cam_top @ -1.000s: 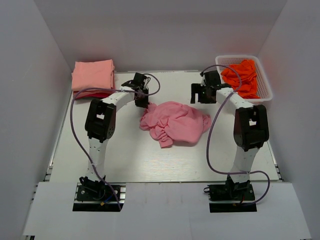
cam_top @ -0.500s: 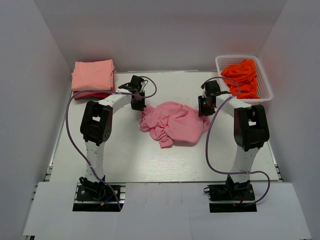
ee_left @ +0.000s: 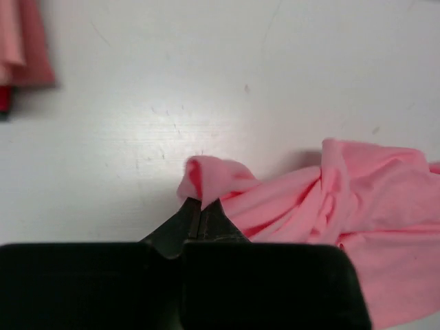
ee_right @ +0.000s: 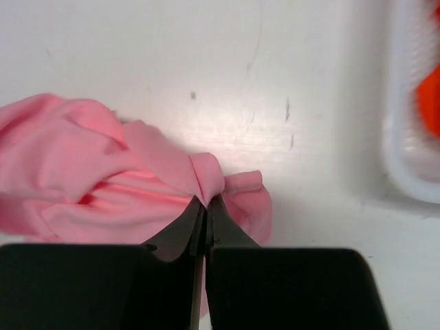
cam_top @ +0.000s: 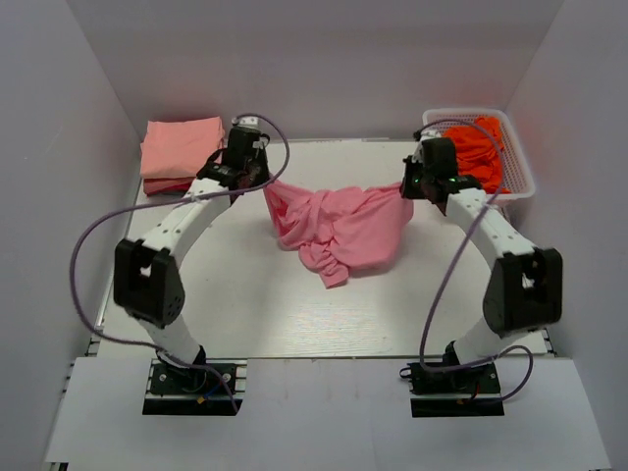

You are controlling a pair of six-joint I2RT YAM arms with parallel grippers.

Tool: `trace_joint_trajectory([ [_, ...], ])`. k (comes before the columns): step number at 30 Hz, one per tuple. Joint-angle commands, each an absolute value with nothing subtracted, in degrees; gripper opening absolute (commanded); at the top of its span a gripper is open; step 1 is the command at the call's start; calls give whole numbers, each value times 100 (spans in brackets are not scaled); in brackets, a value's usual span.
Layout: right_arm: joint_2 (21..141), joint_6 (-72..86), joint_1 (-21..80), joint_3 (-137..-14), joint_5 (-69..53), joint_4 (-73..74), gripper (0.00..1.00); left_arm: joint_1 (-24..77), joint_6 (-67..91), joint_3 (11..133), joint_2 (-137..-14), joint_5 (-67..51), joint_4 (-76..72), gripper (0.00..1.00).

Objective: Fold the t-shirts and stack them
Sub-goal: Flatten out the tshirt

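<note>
Left tool (ee_left: 201, 208) and right tool (ee_right: 205, 206) have stretched pink t-shirt (cam_top: 343, 231) left-right

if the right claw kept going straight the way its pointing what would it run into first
The right claw is shut on a fold of the pink t-shirt, so that cloth comes first; just beyond it, probably the table, though depth is unclear. The basket lies off to the side.
</note>
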State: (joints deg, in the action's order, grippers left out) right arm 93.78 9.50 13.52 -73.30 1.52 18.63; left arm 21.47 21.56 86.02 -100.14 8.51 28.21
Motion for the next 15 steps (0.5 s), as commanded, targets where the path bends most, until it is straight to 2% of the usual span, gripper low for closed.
trace_joint_trajectory([
  [1, 8484, 1081, 1292, -7471, 798, 1424, 0, 2127, 2320, 8482, -8756, 1827, 2251, 0],
  [5, 7553, 1046, 1301, -7497, 1317, 1293, 0, 2048, 2391, 8420, -7982, 2862, 2197, 0],
  [15, 6224, 503, 1292, -7786, 1986, 966, 0, 2048, 2259, 8797, -6892, 4341, 2259, 0],
])
